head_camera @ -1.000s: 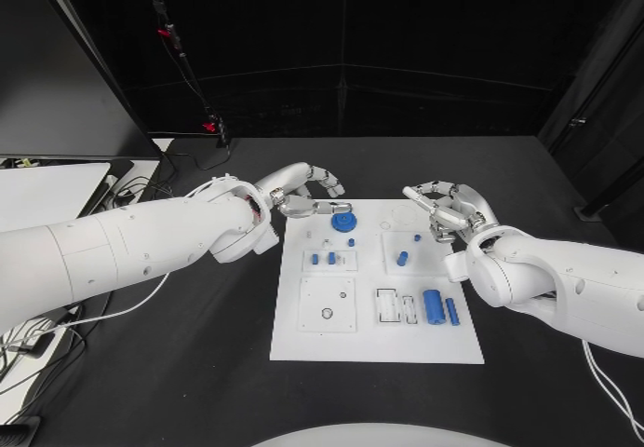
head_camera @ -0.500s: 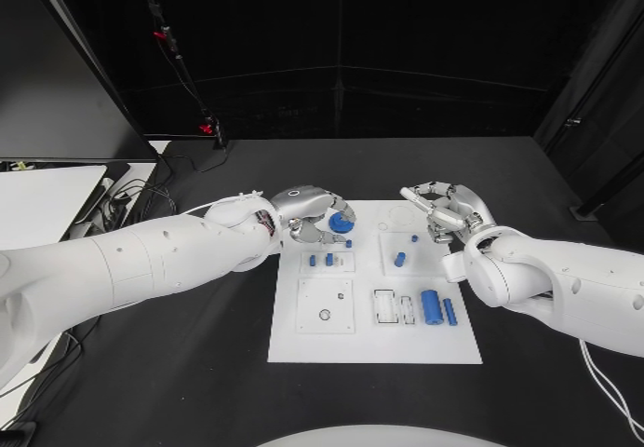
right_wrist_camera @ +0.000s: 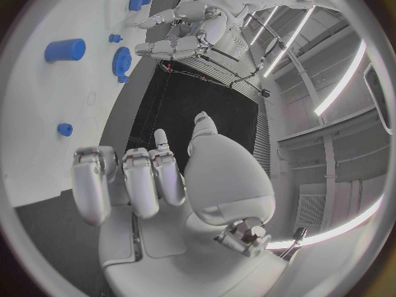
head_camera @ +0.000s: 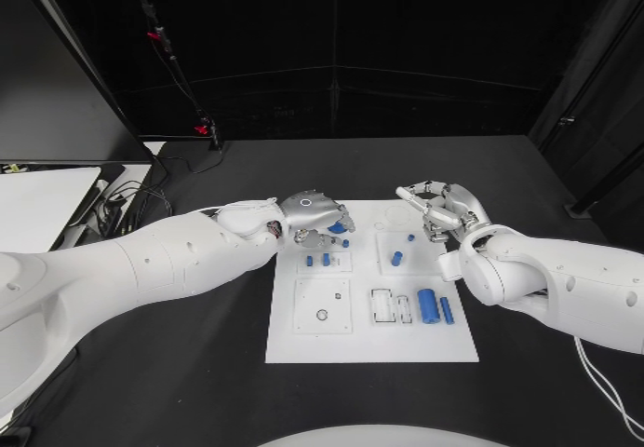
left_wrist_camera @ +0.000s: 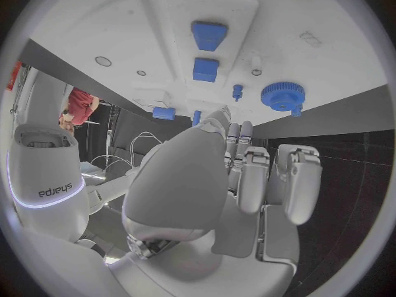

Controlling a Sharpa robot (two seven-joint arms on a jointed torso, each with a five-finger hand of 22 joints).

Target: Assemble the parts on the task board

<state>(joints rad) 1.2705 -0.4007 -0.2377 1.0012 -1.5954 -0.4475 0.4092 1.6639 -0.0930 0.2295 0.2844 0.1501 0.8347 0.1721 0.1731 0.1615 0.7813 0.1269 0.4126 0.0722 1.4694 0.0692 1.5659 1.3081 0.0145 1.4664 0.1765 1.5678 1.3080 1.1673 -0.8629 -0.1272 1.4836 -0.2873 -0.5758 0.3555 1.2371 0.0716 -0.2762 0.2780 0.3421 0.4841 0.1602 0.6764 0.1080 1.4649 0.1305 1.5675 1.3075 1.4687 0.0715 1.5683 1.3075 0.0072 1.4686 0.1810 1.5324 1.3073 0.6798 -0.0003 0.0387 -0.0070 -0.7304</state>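
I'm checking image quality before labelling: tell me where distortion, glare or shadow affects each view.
Head view: even light, straight edges, the task board bright white against the black table. Left wrist view: fisheye bends the board's edge; the blue gear stays sharp beyond the left hand. Right wrist view: strong curvature, bright ceiling strips glare, the right hand partly shaded.

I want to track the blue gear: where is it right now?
In the head view the gear sits at the board's far edge, left of centre, right beside the left hand, which hovers over it.
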